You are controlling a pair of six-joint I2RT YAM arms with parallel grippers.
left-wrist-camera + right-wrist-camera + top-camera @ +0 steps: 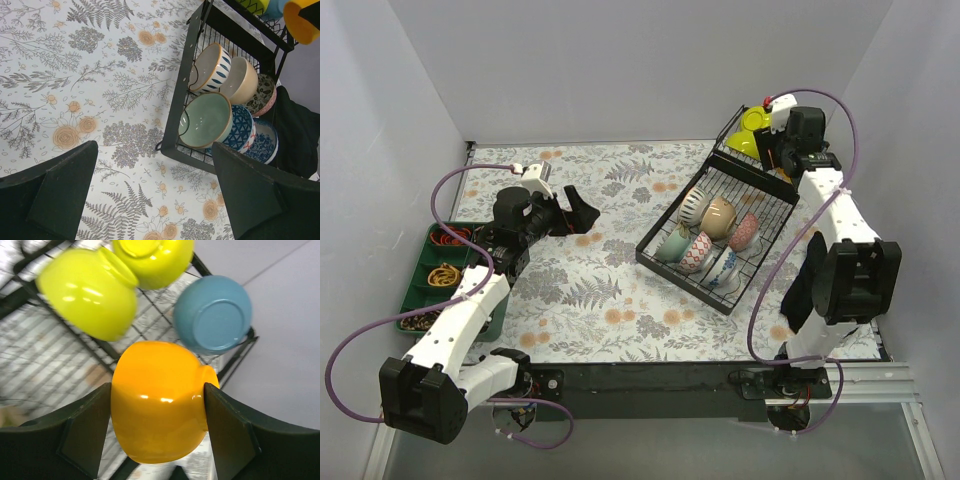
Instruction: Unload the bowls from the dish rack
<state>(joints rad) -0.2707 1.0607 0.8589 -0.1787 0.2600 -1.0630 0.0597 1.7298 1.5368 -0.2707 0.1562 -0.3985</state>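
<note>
right claw point(157, 436) clamps glossy round orange bowl point(150, 395)

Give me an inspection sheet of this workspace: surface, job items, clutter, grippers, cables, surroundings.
Surface: floral tablecloth, lying flat.
Job's things: dish rack on the right; six patterned bowls on edge in its base; two lime-yellow bowls, a blue bowl and an orange bowl at its raised tier.
Clutter: green tray of small items at the left edge.
Grippers: left gripper open over the cloth, empty; right gripper closed on the orange bowl.
Cables: purple cable looped along each arm.
Surroundings: plain grey walls.
</note>
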